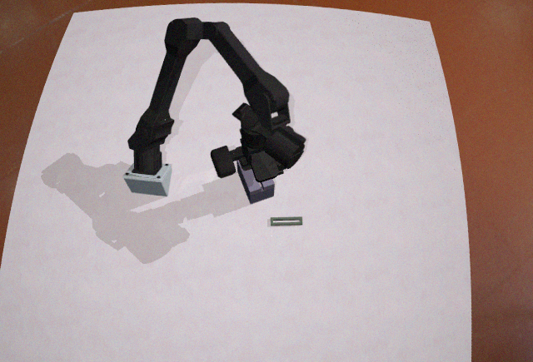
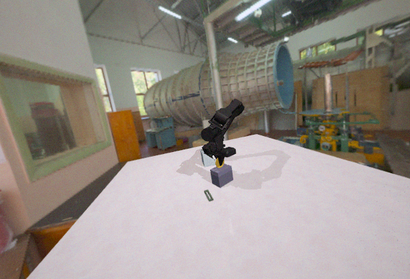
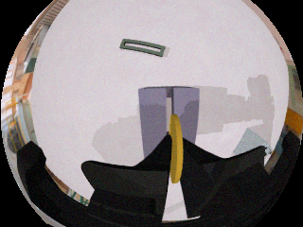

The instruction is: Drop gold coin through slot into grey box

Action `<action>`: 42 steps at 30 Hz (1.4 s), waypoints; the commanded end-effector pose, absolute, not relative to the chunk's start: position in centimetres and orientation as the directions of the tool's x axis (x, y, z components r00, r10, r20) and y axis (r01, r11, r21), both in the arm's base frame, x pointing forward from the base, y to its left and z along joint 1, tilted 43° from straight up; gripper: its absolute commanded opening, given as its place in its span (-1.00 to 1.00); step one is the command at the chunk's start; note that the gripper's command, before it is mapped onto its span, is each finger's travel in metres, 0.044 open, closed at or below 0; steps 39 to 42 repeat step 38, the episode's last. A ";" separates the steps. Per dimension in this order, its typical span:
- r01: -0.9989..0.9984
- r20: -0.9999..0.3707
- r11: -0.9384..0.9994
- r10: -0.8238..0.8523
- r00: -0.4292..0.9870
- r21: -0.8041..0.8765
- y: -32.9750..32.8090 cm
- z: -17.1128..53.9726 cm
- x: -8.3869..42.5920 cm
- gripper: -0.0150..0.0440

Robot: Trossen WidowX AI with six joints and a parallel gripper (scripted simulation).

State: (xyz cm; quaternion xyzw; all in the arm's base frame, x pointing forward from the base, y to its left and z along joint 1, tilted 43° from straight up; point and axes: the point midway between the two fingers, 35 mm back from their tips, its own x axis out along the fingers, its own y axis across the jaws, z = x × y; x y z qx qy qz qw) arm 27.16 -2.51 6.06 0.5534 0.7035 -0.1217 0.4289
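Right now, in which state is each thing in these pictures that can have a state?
Coin: held on its edge between the claw's fingers, above the box, lined up with the slot.
Claw: shut on the coin, pointing down over the box.
Box: closed, standing on the table, coin not yet inside.
Slot: unblocked, directly below the coin.
Holder: empty, lying flat on the table, apart from the box.

Grey box (image 1: 258, 188) directly under pincer (image 3: 176, 151), holder (image 1: 286, 221) well apart, open tabletop (image 1: 344, 285) beyond
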 end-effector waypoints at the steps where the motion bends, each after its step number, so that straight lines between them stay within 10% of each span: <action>1: 0.883 -0.738 0.358 0.674 -0.019 0.304 -2.5 6.1 27.2 -0.31; 5: 0.883 -0.738 0.358 0.674 -0.019 0.304 -2.5 6.1 27.2 0.04; 14: 0.883 -0.738 0.358 0.674 -0.019 0.304 -2.5 6.1 27.2 0.05; 25: 0.884 -0.737 0.356 0.676 -0.021 0.302 -5.9 10.0 27.0 1.00; 42: 0.885 -0.735 0.356 0.677 -0.022 0.301 -6.5 10.7 26.9 1.00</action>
